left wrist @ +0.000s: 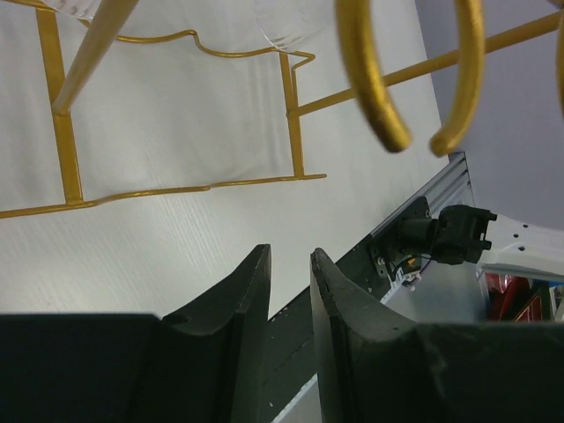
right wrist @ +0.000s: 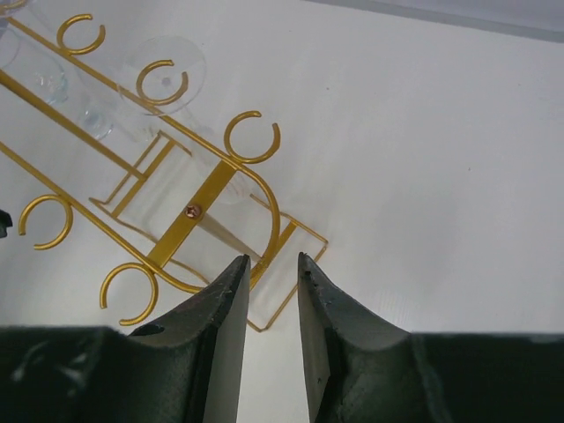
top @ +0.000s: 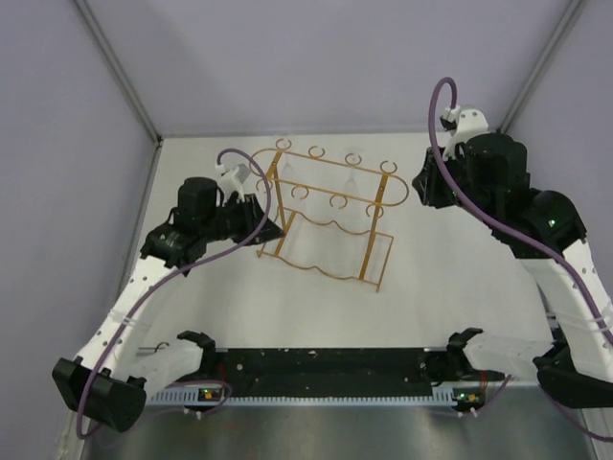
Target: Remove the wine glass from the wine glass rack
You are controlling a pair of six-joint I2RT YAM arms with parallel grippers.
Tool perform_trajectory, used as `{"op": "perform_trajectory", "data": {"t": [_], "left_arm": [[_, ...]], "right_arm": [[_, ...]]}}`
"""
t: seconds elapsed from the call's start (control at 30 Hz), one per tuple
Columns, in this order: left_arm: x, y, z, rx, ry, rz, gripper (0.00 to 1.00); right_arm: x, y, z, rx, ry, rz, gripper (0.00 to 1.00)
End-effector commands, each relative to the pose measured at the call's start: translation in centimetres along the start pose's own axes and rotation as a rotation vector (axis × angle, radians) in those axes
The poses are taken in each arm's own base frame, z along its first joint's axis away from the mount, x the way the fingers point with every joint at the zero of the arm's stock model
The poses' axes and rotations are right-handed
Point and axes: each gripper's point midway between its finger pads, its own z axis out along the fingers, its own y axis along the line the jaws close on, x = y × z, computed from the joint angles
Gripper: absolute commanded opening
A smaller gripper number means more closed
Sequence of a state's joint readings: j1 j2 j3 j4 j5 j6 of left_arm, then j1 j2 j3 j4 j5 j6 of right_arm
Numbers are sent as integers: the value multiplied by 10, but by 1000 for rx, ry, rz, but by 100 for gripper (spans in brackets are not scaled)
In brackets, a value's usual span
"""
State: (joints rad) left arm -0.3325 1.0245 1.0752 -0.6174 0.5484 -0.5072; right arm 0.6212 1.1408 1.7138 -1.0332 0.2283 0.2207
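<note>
The gold wire wine glass rack [top: 326, 216] stands mid-table. A clear wine glass [top: 351, 175] hangs upside down from its far rail, the round foot resting by a curled loop; the right wrist view shows that foot [right wrist: 167, 75]. My left gripper [top: 272, 230] is at the rack's left end, jaws slightly open and empty; its wrist view [left wrist: 291, 257] shows the rack base [left wrist: 176, 187], two loops and a bit of glass bowl [left wrist: 280, 25]. My right gripper [top: 422, 188] hovers off the rack's right end, open and empty [right wrist: 271, 259], above the rack's end post [right wrist: 189, 225].
Grey walls enclose the white table on the left, back and right. A black mounting bar [top: 326, 369] with both arm bases runs along the near edge. More faint clear glass shows further along the rack [right wrist: 53, 84]; I cannot tell what it belongs to.
</note>
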Motion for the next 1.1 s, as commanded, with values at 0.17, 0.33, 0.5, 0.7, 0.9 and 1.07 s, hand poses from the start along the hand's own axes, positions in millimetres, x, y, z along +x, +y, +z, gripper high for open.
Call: {"op": "perform_trajectory", "data": {"t": [0.17,0.33,0.5,0.7,0.9,1.07], "left_arm": [[0,5,-3,10,-163,-27,27],[0,2,-7,24,-184,-21,26],[-18,-12,-23,22,-246,13,27],[-36,-20,-40,-20,-294,39,30],[-44,-31,-42,8,-300,44,31],[-50,-33,-38,12,-296,43,31]], "right_arm": [[12,-35,-13,63,-95,130,21],[9,-17,-12,-32,-87,138,30],[1,-1,-16,-113,-86,145,43],[5,1,3,-111,-61,157,44],[-2,1,16,-96,-64,161,44],[-6,2,27,-91,-61,162,44]]}}
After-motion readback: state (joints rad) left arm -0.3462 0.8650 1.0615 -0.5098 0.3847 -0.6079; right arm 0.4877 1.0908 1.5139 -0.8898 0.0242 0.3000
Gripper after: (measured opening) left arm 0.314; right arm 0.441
